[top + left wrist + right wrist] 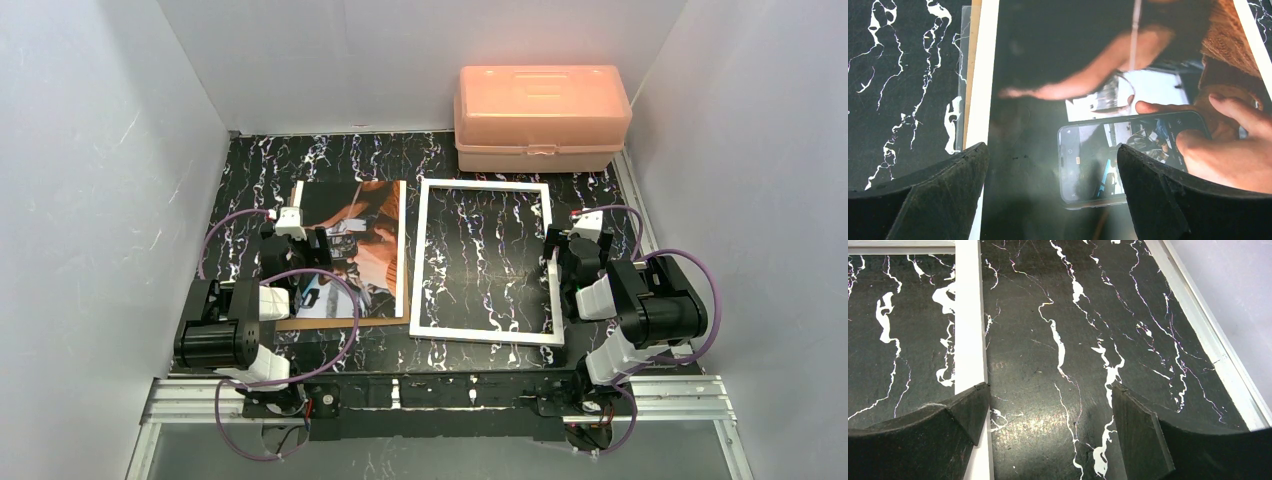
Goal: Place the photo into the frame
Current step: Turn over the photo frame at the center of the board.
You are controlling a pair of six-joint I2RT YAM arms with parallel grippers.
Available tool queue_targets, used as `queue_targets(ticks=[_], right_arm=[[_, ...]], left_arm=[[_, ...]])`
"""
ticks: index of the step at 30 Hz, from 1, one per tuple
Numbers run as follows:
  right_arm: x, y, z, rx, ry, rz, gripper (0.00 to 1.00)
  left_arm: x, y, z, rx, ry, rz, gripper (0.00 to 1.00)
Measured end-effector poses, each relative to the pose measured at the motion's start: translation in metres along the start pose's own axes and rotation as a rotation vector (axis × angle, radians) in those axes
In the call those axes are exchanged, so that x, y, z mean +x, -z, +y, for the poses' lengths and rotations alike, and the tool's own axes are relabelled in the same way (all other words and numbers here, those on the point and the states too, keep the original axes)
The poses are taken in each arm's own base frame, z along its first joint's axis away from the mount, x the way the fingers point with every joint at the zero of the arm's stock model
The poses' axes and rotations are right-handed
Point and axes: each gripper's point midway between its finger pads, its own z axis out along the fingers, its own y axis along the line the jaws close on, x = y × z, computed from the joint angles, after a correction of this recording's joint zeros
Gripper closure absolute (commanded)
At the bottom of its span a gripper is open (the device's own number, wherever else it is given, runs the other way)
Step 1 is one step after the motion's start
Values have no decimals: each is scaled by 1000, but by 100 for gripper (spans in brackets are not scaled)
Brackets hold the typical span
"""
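The left tool (1052, 150) stands wide open with nothing between its two dark fingers (948, 185). It is poised above the left part of the photo (1048, 75), and its left finger sits over the print's white margin. Whether the fingertips touch the paper cannot be told. The photo is a glossy, dark print with orange-brown and pale patches, showing hands holding a phone. It lies flat on the left half of the tabletop (260, 165), on top of a plain brown backing board (320, 322) that sticks out as a thin strip along the print's near edge and along its left side. In the left wrist view a clear sheet's edge (964, 75) shows just beyond that board. The right tool (1050, 390) is also spread fully open and grips nothing. It hangs over bare black, white-veined tabletop just to the right of the frame (485, 183). In the right wrist view its left finger overlaps the frame's right rail, though contact cannot be made out. The frame, white and thin-bordered, lies flat at the middle of the tabletop, just beside the photo's right edge with a narrow strip of marbled surface between them. The marbled surface also shows through the frame's opening. Behind the frame, toward the back right corner, stands a closed, translucent peach-coloured plastic case (540, 115), near the frame's far rail. White walls (100, 200) enclose the tabletop on three sides.
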Motion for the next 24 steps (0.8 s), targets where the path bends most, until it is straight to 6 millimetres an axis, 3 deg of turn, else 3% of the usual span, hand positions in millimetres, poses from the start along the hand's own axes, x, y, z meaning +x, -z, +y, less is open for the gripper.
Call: queue_targets(ticks=[18, 19, 21, 22, 24], right_arm=[[0, 2, -8, 49, -19, 8, 1], [0, 4, -10, 60, -18, 26, 1], [-9, 5, -16, 102, -58, 75, 1], [-23, 3, -18, 131, -97, 87, 1], [-66, -6, -21, 172, -193, 83, 1]], left_arm=[[3, 1, 3, -16, 14, 49, 2], [-1, 0, 5, -21, 22, 74, 2], [-30, -5, 10, -34, 24, 91, 2], [-47, -6, 13, -38, 19, 87, 1], [-100, -4, 19, -42, 14, 52, 2]])
